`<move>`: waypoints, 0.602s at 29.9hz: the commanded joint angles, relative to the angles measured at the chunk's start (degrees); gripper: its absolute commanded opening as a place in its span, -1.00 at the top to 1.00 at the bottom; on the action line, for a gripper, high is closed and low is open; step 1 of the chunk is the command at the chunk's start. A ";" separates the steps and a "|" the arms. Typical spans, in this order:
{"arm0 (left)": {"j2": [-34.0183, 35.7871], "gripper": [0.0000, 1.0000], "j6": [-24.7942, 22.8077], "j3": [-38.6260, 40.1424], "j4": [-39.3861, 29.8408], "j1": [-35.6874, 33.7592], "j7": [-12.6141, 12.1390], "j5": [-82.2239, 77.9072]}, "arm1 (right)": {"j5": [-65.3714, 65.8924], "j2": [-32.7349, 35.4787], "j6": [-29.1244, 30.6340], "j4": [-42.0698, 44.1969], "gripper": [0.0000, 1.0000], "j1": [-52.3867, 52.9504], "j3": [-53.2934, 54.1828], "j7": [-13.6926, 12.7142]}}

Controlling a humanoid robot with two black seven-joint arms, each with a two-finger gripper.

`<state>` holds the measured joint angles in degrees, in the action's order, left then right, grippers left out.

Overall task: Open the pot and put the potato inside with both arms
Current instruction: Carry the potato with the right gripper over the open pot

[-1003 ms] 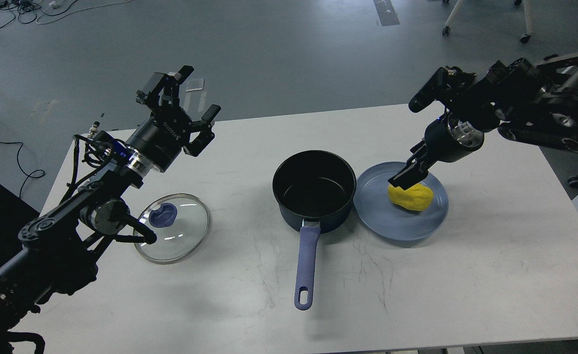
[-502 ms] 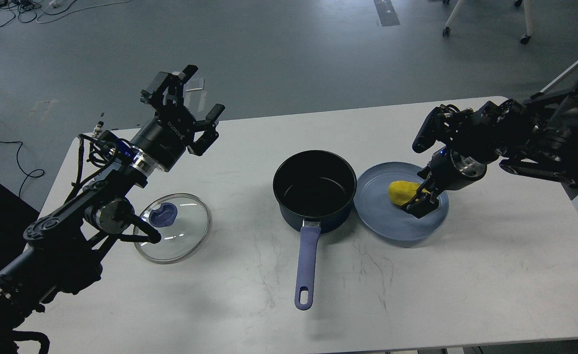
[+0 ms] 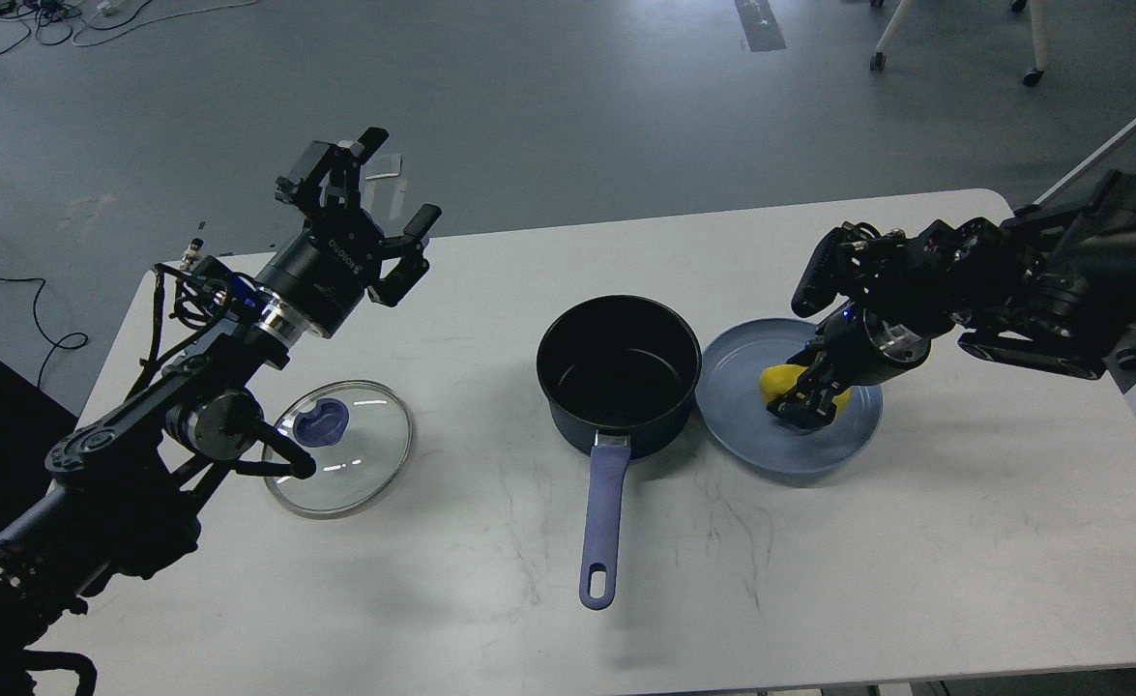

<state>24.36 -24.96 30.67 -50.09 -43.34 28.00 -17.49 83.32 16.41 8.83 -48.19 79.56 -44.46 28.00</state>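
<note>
The dark blue pot (image 3: pixel 618 387) stands open and empty at the table's middle, its blue handle (image 3: pixel 601 522) pointing toward me. Its glass lid (image 3: pixel 355 464) with a blue knob lies flat on the table at the left. The yellow potato (image 3: pixel 772 381) lies on a blue plate (image 3: pixel 737 425) right of the pot. My right gripper (image 3: pixel 801 401) is down on the potato, its dark fingers covering the potato's middle; yellow shows on both sides. My left gripper (image 3: pixel 384 188) is open and empty, raised above the table behind the lid.
The white table (image 3: pixel 916 561) has bare surface in front and at the right. The plate touches the pot's right side. Chair legs and cables lie on the grey floor beyond the table.
My right gripper came down from above the plate and moved left onto the potato. The left gripper shifted slightly, then held still. Pot, lid and plate have not moved.
</note>
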 commanded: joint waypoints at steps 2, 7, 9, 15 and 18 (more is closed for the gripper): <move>0.08 -0.96 0.00 0.09 0.00 0.01 0.00 0.00 | -0.08 0.46 -0.57 -0.41 0.58 0.68 -0.01 0.00; 0.16 -0.95 -0.09 0.09 -0.09 0.01 0.00 0.00 | -0.96 1.95 -1.89 -2.52 0.58 5.68 1.56 0.00; 0.25 -0.96 -0.09 0.09 -0.09 0.01 0.00 0.00 | -1.57 2.22 -1.89 -3.05 0.58 7.09 3.06 0.00; 0.43 -0.96 -0.09 0.09 -0.18 0.01 0.00 0.00 | -10.80 0.55 -1.71 -4.81 0.57 10.79 5.35 0.00; 0.34 -0.96 -0.09 0.18 -0.27 0.01 0.00 0.09 | -14.40 -2.52 -1.89 -4.46 0.56 10.00 5.79 0.00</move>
<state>24.79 -25.05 30.80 -50.29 -43.34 28.00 -17.45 72.07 16.31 7.12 -52.89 90.15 -39.05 27.99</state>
